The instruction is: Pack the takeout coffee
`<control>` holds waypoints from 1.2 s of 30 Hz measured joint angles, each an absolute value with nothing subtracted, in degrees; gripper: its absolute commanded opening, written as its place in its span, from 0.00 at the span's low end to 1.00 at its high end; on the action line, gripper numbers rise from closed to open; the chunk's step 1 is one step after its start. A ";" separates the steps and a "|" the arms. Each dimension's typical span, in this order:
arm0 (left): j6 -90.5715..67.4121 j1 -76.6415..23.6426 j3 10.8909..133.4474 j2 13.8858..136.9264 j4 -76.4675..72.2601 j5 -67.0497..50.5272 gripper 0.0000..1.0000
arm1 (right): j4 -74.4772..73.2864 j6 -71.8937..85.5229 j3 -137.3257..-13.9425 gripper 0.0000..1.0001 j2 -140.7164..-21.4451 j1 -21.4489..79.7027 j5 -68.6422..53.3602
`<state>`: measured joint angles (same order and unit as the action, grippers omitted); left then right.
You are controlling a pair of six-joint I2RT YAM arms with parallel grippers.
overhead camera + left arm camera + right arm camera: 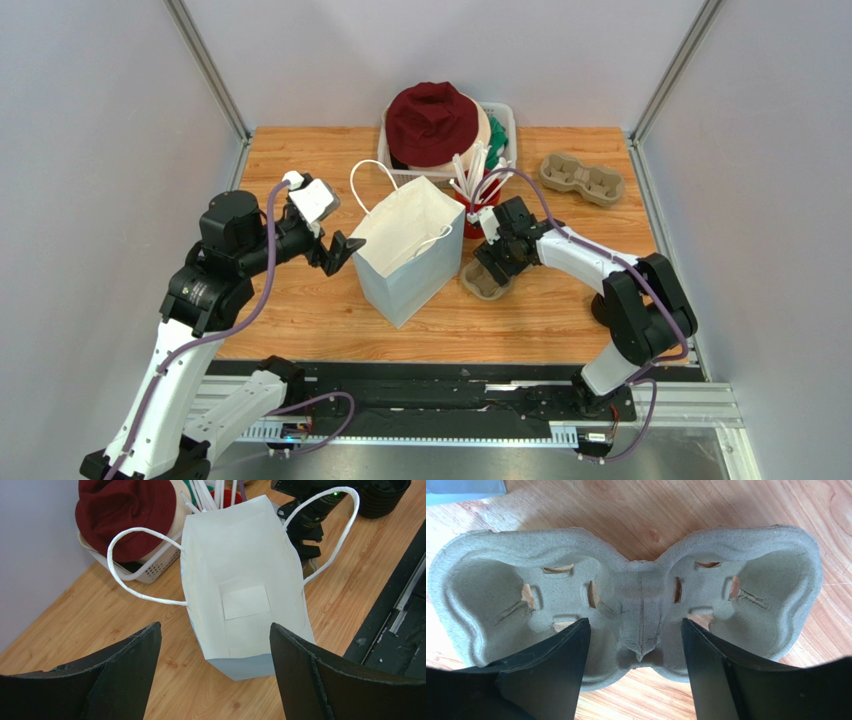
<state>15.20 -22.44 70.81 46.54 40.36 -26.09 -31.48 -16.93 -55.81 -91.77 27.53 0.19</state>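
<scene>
On the left of the wooden desk (300,300), the left arm is reaching in from the near corner, and the left fingers (345,245) are hanging spread wide apart, gripping nothing. They are pointing at the white paper bag (405,250), just beside its left side; whether they are touching it I cannot tell. The bag is standing open-mouthed at the middle of the desk, its two white cord handles (135,587) looping out to either side. Seen from the left wrist, its pale inside is showing down to a flat rectangular patch on the bottom.

Behind the bag, a white basket (505,120) is sitting at the far edge with a dark red hat (430,120) lying over it. Just right of the bag, a red cup (468,215) is holding a bunch of white straws (465,175).

Next to the right, the right fingers (497,262) are hovering spread over a grey pulp cup carrier (487,283), straddling the ridge between its two cup wells without pinching it. A second carrier (581,178) is lying well apart near the far right corner.

The takeout coffee is not showing clearly in any view, so I cannot tell where it is.
</scene>
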 measured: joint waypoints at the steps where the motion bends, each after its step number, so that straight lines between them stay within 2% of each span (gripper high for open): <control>1: 15.18 -22.39 70.81 46.54 40.36 -26.13 0.88 | -31.29 -16.95 -55.61 0.70 -91.77 27.44 0.19; 14: 15.00 -22.02 70.65 46.57 40.10 -26.81 0.88 | -28.51 -17.02 -54.54 0.70 -91.77 26.59 -3.03; 28: 14.46 -21.61 70.11 46.54 39.94 -27.14 0.88 | -25.21 -16.95 -53.19 0.62 -92.09 26.59 -3.07; 36: 14.35 -21.43 69.78 46.39 39.83 -27.31 0.88 | -24.53 -16.93 -53.19 0.44 -93.49 26.59 -3.07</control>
<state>14.35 -21.43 69.78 46.39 39.83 -27.31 -24.53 -16.93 -53.19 -93.49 26.59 -3.07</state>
